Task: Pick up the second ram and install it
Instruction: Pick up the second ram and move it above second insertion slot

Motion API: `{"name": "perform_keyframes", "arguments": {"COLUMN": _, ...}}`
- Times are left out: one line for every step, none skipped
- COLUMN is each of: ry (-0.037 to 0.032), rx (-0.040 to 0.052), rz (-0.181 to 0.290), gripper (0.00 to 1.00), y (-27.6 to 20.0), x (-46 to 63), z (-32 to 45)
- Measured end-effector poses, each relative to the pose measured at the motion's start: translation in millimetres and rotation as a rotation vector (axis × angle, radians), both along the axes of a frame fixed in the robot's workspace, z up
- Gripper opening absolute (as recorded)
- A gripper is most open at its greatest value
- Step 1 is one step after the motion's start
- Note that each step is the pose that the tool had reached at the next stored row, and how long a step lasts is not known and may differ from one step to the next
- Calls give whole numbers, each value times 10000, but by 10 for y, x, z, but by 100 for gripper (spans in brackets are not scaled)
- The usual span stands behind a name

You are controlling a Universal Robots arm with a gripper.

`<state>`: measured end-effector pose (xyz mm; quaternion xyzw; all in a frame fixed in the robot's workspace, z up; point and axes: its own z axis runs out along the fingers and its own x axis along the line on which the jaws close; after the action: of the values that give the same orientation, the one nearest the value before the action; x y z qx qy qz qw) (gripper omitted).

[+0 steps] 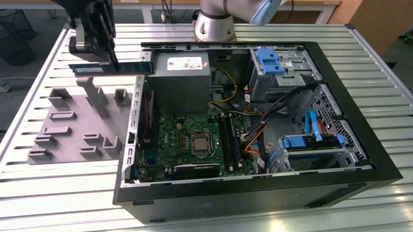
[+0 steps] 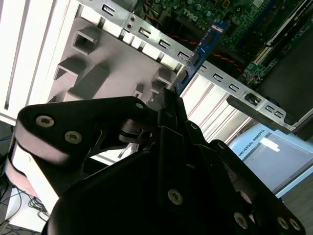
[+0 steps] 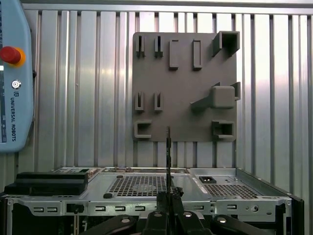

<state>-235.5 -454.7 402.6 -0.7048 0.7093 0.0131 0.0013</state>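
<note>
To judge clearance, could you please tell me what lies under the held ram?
Under the second ram: grey fixture, table slats and computer case wall; the fingers hide the rest.

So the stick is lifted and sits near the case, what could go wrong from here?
1. The claw holds the second ram level, with its free end close to the power supply and the case wall. A careless swing inward could clip either one.
2. Loose cables lie right beside the black slots, so the stick might snag on them or seat crooked.
</note>
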Motion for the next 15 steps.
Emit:
{"name": "perform_keyframes", "arguments": {"ry": 0, "rx": 0, "rz": 0, "gripper": 14, "y": 0, "x": 8, "z": 0}}
{"name": "perform_keyframes", "arguments": {"ry": 0, "rx": 0, "rz": 0, "gripper": 14, "y": 0, "x": 19, "z": 0}}
{"name": "perform_keyframes", "arguments": {"ry": 0, "rx": 0, "rz": 0, "gripper": 14, "y": 0, "x": 30, "z": 0}}
{"name": "perform_keyframes", "arguments": {"ry": 0, "rx": 0, "rz": 0, "gripper": 14, "y": 0, "x": 41, "z": 0}}
{"name": "perform_keyframes", "arguments": {"ry": 0, "rx": 0, "rz": -1, "gripper": 14, "y": 0, "x": 53, "z": 0}}
{"name": "perform_keyframes", "arguments": {"ry": 0, "rx": 0, "rz": 0, "gripper": 14, "y": 0, "x": 66, "z": 0}}
{"name": "perform_keyframes", "arguments": {"ry": 0, "rx": 0, "rz": -1, "gripper": 14, "y": 0, "x": 80, "z": 0}}
{"name": "perform_keyframes", "arguments": {"ry": 0, "rx": 0, "rz": 0, "gripper": 14, "y": 0, "x": 94, "z": 0}}
{"name": "perform_keyframes", "arguments": {"ry": 0, "rx": 0, "rz": 0, "gripper": 14, "y": 0, "x": 106, "z": 0}}
{"name": "perform_keyframes", "arguments": {"ry": 0, "rx": 0, "rz": 0, "gripper": 14, "y": 0, "x": 117, "z": 0}}
{"name": "perform_keyframes", "arguments": {"ry": 0, "rx": 0, "rz": 0, "gripper": 14, "y": 0, "x": 127, "z": 0}}
{"name": "perform_keyframes", "arguments": {"ry": 0, "rx": 0, "rz": 0, "gripper": 14, "y": 0, "x": 138, "z": 0}}
{"name": "perform_keyframes", "arguments": {"ry": 0, "rx": 0, "rz": 0, "gripper": 14, "y": 0, "x": 148, "z": 0}}
{"name": "perform_keyframes", "arguments": {"ry": 0, "rx": 0, "rz": 0, "gripper": 14, "y": 0, "x": 158, "z": 0}}
{"name": "perform_keyframes", "arguments": {"ry": 0, "rx": 0, "rz": 0, "gripper": 14, "y": 0, "x": 167, "z": 0}}
